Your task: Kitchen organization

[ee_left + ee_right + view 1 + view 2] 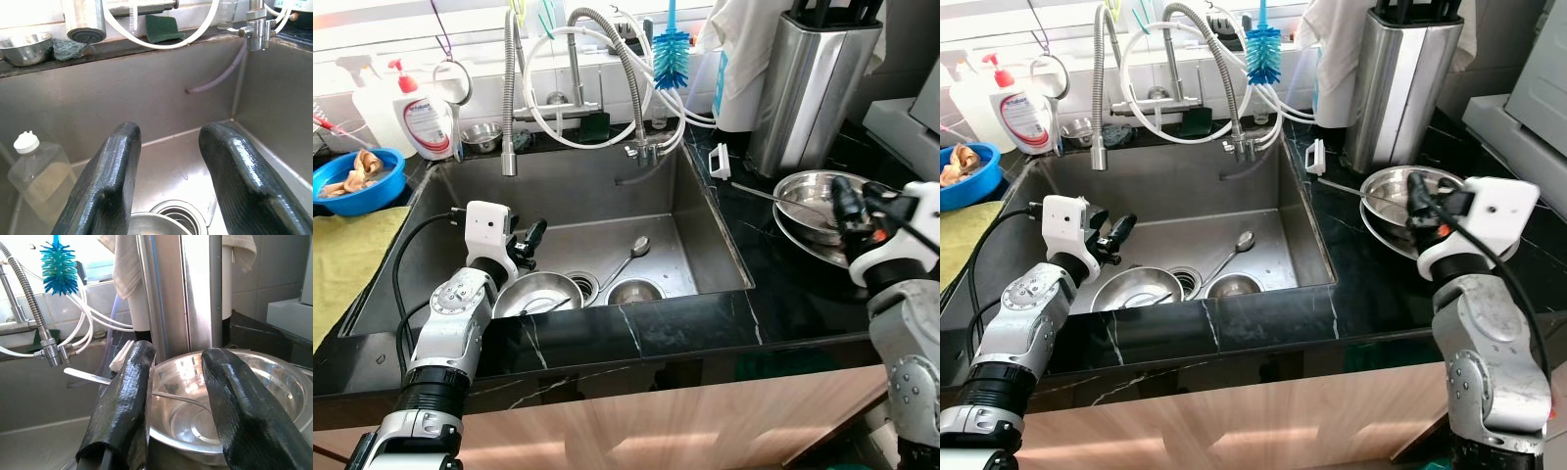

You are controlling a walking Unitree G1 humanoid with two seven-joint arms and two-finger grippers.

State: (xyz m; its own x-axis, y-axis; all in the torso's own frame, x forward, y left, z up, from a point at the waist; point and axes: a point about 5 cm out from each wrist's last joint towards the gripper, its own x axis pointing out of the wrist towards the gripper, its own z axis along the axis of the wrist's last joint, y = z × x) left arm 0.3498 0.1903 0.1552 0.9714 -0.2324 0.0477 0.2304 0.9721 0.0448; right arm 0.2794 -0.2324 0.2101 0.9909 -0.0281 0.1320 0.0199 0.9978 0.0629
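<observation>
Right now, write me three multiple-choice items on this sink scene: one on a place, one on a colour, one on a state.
1. Where is the left gripper?
A. Over the sink, above a steel bowl
B. On the yellow cloth
C. At the soap bottle

2. What colour is the bottle brush hanging by the faucet?
A. Red
B. Blue
C. Green

3. How are the right gripper's fingers?
A. Shut on a spoon
B. Shut on a towel
C. Open, at the stacked bowls on the counter

Answers:
1. A, its arm reaches into the basin over the bowl beside the drain.
2. B, the bristles are bright blue.
3. C, the right wrist view shows a gap between the fingers, with the bowls beyond.
</observation>
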